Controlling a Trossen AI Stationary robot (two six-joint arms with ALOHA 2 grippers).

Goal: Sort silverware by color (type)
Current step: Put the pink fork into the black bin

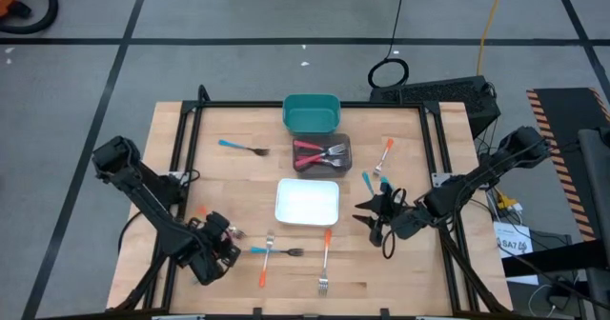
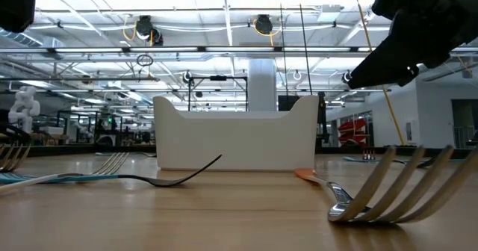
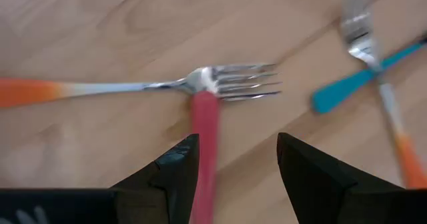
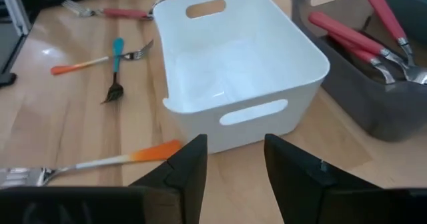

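Observation:
My left gripper [image 3: 237, 144] points down over the near left of the table [image 1: 229, 239], open. A red-handled fork [image 3: 203, 127] lies on the wood below it, its handle running between the fingers close to one of them and apart from both. The handle's end meets the head of an orange-handled fork [image 3: 100, 89]. Beside them a blue-handled fork [image 3: 353, 84] crosses another orange-handled one [image 3: 400, 151]. My right gripper [image 4: 235, 144] hangs open right of the white bin [image 4: 233, 71], with nothing between its fingers.
A teal bin [image 1: 312, 113] stands at the far middle, and a dark bin [image 1: 322, 153] with red-handled forks in front of it. More forks lie loose: a blue one [image 1: 243, 149] far left, an orange one [image 1: 325, 258] near the front, blue and orange ones [image 1: 384, 158] by my right gripper.

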